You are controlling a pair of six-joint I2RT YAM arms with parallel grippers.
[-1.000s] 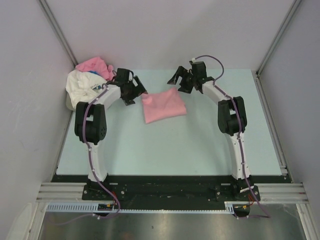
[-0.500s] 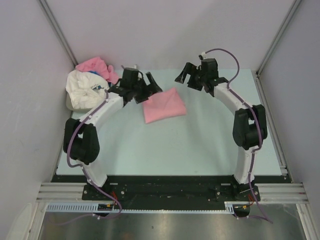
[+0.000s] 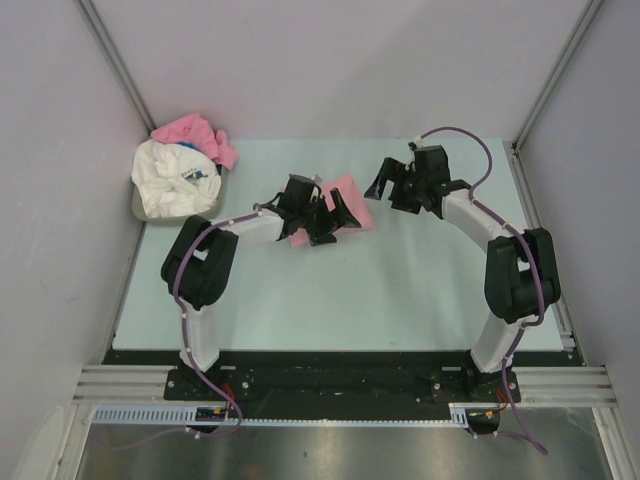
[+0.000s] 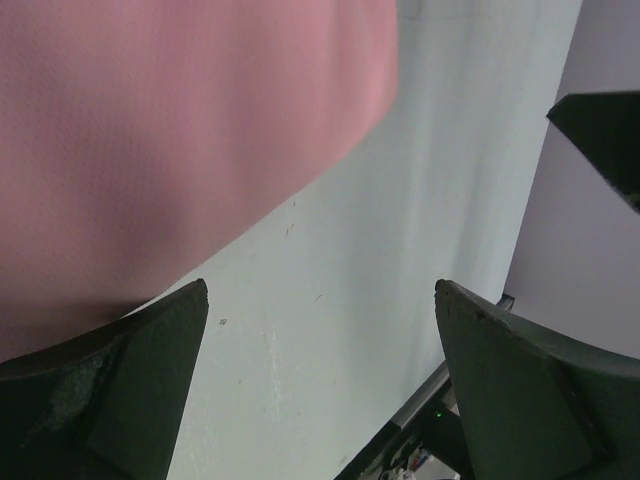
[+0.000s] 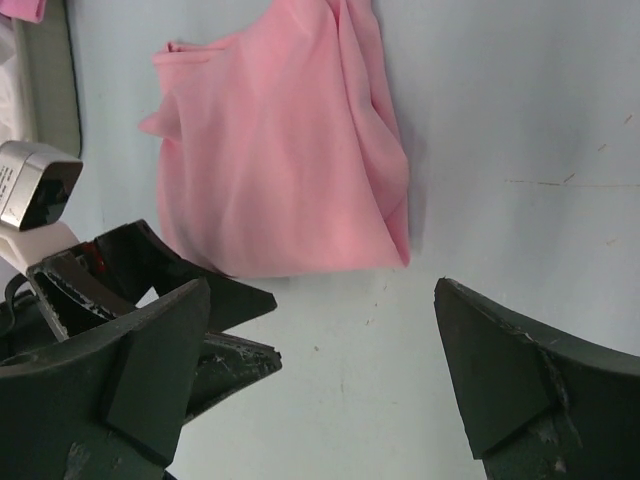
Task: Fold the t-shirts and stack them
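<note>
Mid-counter (image 3: pixel 400 290), one pink tee (image 3: pixel 352 192) lies folded, so I'd say one's done. Left claw (image 3: pixel 338 222) hovers over its near-left part, arm reaching across, jaws wide, empty. Right claw (image 3: pixel 390 190) hangs beside it, wide and empty too. Far left, a white tee (image 3: pixel 165 180) and a second pink tee (image 3: pixel 190 132) sit crumpled, unfolded.

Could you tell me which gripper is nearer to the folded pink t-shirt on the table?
Left. The left gripper hangs open over the folded pink t-shirt, hiding part of it; the right gripper is open, off its right side, apart.
</note>
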